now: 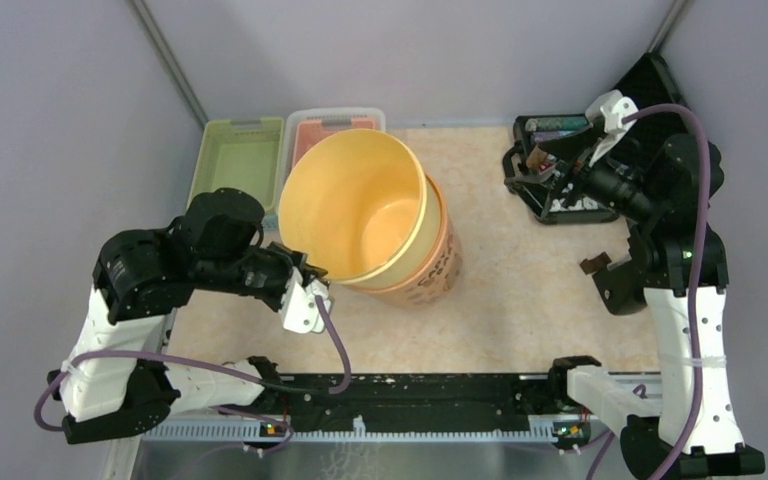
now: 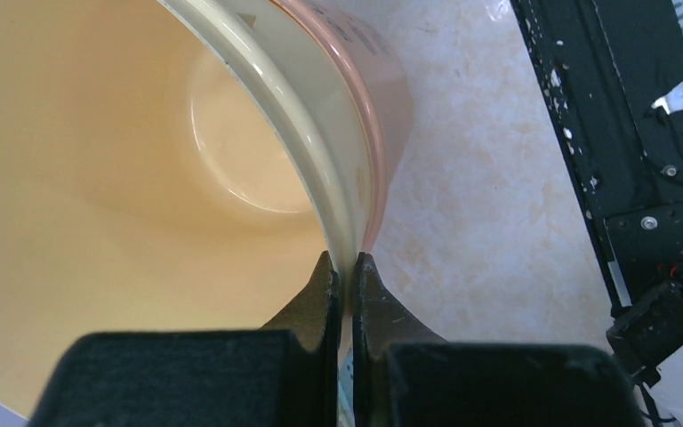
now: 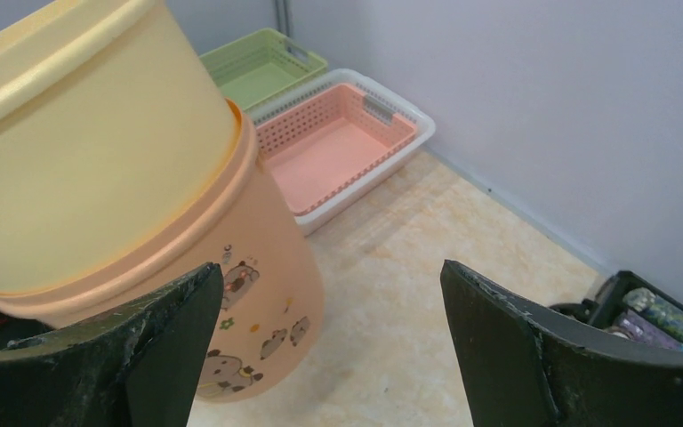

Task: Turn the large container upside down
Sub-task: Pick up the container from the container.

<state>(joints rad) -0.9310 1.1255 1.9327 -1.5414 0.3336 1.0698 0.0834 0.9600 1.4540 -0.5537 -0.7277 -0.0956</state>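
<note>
Pinching the near-left rim of the yellow container (image 1: 360,200): left pincer (image 2: 347,267), clenched, one finger (image 2: 320,298) inside the wall and the other outside it. Top view puts this pincer (image 1: 310,290) at the lower left of the rim.

Yellow container: mouth up and tilted, its lower part nested inside the orange container (image 1: 438,272). Orange one carries small cartoon prints on its side and is tipped to one side too, near the centre. How deep the yellow one sits inside cannot be told; probably not fully seated, given the tilt.

Right pincer (image 3: 333,347): released, jaws wide apart, nothing between them. It is well apart from both containers, over at the far right beside the black tray (image 1: 550,135).

Far left of the desk: green basket (image 1: 235,160), and just beside it a pink basket (image 1: 335,125) in a white frame, both behind the containers, against the back wall.

Black tray holds some small items, too blurred to name.
</note>
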